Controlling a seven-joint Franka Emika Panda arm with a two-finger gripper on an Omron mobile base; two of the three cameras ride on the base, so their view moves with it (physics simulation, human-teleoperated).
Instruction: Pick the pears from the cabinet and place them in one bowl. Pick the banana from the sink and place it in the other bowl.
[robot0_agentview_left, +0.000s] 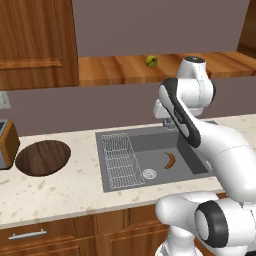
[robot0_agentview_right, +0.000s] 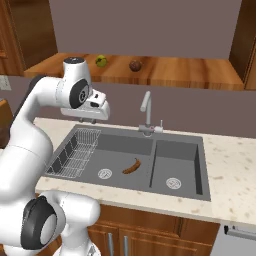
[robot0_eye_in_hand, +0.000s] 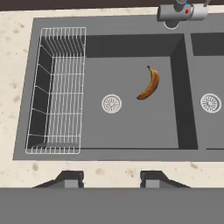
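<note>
The yellow-green pear (robot0_agentview_left: 151, 61) (robot0_agentview_right: 101, 61) and the reddish brown pear (robot0_agentview_right: 135, 65) rest on the open shelf of the brown cabinet (robot0_agentview_right: 165, 72). The banana (robot0_agentview_left: 170, 160) (robot0_agentview_right: 131, 166) (robot0_eye_in_hand: 149, 83) lies on the floor of the left basin of the dark grey sink (robot0_eye_in_hand: 131, 127), right of its drain. My gripper (robot0_agentview_right: 88, 120) (robot0_eye_in_hand: 109, 179) hangs open and empty high above the sink's left basin, pointing down. The wide dark wooden bowl (robot0_agentview_left: 42, 157) sits on the counter left of the sink. The red bowl is out of view.
A white wire rack (robot0_agentview_left: 122, 160) (robot0_eye_in_hand: 57, 87) fills the left side of the left basin. The curved faucet (robot0_agentview_right: 146, 107) stands behind the divider. A toaster (robot0_agentview_left: 5, 142) is at the far left. Speckled counter (robot0_agentview_left: 60, 190) surrounds the sink.
</note>
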